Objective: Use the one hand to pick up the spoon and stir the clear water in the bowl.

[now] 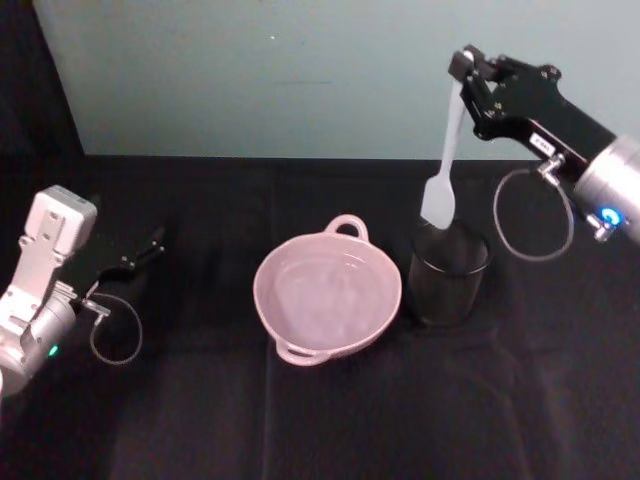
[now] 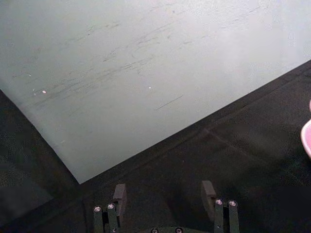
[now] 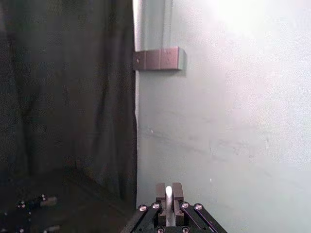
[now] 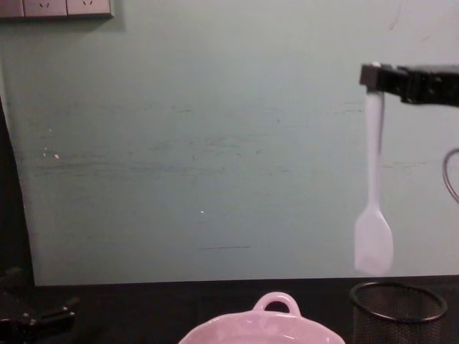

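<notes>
One spoon (image 1: 446,150) hangs from the right end effector (image 1: 466,68), pinched at the very tip of its handle, paddle head just above the black mesh cup (image 1: 449,275). With so little handle in the grip (a slim, smooth one), a quick sideways swing toward the bowl (image 1: 327,292) could probably set it swaying or let it slip. The bowl sits on the desk (image 1: 200,420) just left of the cup, below the end effector. The left end effector (image 1: 140,252) rests spread and idle at the far left.
</notes>
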`<state>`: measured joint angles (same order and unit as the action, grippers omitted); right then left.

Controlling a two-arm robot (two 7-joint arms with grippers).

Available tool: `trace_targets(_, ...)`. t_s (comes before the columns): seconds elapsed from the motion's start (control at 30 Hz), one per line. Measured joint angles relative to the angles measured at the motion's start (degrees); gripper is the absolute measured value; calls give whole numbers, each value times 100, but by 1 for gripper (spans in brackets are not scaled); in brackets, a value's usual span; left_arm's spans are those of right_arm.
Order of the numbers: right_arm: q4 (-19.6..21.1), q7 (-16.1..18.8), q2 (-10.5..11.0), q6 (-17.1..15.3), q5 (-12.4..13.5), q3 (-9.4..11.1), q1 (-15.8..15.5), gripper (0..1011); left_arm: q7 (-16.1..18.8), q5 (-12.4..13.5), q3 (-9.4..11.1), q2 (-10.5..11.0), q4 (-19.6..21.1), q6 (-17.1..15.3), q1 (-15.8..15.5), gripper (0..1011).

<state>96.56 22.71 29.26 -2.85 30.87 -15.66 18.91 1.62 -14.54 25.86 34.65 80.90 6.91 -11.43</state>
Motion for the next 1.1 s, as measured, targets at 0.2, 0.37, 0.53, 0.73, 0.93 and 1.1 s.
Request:
trace_targets(0.2, -104, -30, 0, 1, 38, 61, -144, 94, 0, 0, 0, 0, 0, 0, 0, 1011)
trace_targets(0.37, -247, -45, -66, 10, 147, 114, -281, 93, 0, 0, 0, 0, 0, 0, 0, 1011)
trace_targets(0.53, -421, -36, -167, 24, 357, 185, -386, 94, 0, 0, 0, 0, 0, 0, 0, 1011)
trace_targets(0.73, -743, 44, -292, 39, 701, 249, -430, 94, 0, 0, 0, 0, 0, 0, 0, 1011)
trace_targets(0.93, -1099, 127, -411, 9, 1114, 310, -436, 93, 0, 0, 0, 0, 0, 0, 0, 1011)
trace_targets(1.1, -1341, 157, -464, -15, 1415, 347, -432, 93, 0, 0, 0, 0, 0, 0, 0, 1011)
